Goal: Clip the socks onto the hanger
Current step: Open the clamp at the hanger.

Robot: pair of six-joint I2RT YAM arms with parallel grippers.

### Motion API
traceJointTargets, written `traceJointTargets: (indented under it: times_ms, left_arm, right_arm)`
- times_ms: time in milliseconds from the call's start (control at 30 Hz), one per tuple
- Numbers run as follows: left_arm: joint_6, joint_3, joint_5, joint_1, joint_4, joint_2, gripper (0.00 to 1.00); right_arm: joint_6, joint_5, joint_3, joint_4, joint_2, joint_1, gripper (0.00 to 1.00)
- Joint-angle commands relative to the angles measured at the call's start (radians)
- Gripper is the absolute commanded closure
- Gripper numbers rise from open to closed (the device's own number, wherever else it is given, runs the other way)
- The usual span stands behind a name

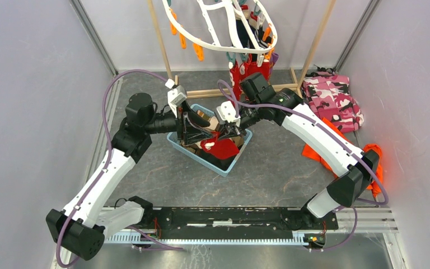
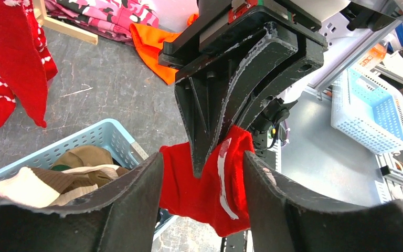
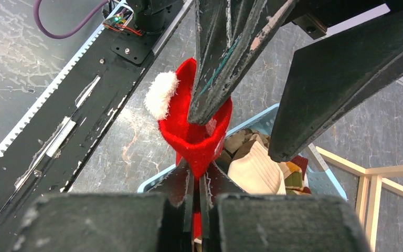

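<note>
Pinched the red sock [image 3: 189,137] fast with the right gripper [image 3: 198,176]. Straddled it with the left gripper [image 2: 202,157], jaws parted, one finger touching the cloth. Hung with long axis downward, toward the near corner of the blue basket [image 1: 230,166], at mid tabletop [image 1: 162,174]. Found brown and beige socks [image 2: 47,185] inside.

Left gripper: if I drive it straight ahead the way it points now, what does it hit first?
Most likely the red sock, which hangs between the left gripper's open fingers, pinched by the shut right gripper. That gripper's tip may be met nearly together; depth is unclear.
</note>
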Motion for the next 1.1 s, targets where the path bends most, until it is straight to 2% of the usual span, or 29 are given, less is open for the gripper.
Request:
traceJointTargets:
  times_ms: [0,100,233,267,300,400,567,767,933,1067]
  left_arm:
    - [0.027,0.040,0.027,-0.013,0.000,0.002,0.39]
    - [0.025,0.047,0.039,-0.024,0.000,0.018,0.50]
    - [0.010,0.062,0.070,-0.034,-0.001,0.042,0.82]
    - [0.005,0.065,0.077,-0.036,-0.002,0.045,0.93]
    - [-0.004,0.068,0.084,-0.036,0.000,0.049,0.96]
    - [-0.060,0.067,0.064,-0.036,0.044,0.042,0.98]
    - [-0.264,0.022,0.018,-0.035,0.211,0.014,0.98]
    - [-0.384,-0.015,-0.076,-0.035,0.217,-0.017,0.98]
    - [-0.394,-0.009,-0.187,-0.035,0.153,-0.048,0.98]
    - [-0.423,-0.015,-0.305,-0.035,0.135,-0.073,0.98]
  right_arm:
    - [0.000,-0.001,0.028,0.001,-0.009,0.003,1.00]
    - [0.003,0.000,0.028,0.003,-0.008,0.003,1.00]
    - [0.020,0.005,0.023,0.014,-0.010,0.004,0.99]
    - [0.027,0.007,0.022,0.018,-0.012,0.003,0.99]
    - [0.033,0.008,0.020,0.021,-0.014,0.002,0.98]
    - [0.061,0.019,0.013,0.038,-0.021,0.001,0.90]
    - [0.105,0.063,0.009,0.063,-0.040,-0.008,0.62]
    - [0.117,0.133,0.007,0.065,-0.078,-0.043,0.38]
    - [0.084,0.236,0.026,0.065,-0.131,-0.079,0.28]
    - [0.055,0.272,-0.054,0.142,-0.233,-0.080,0.25]
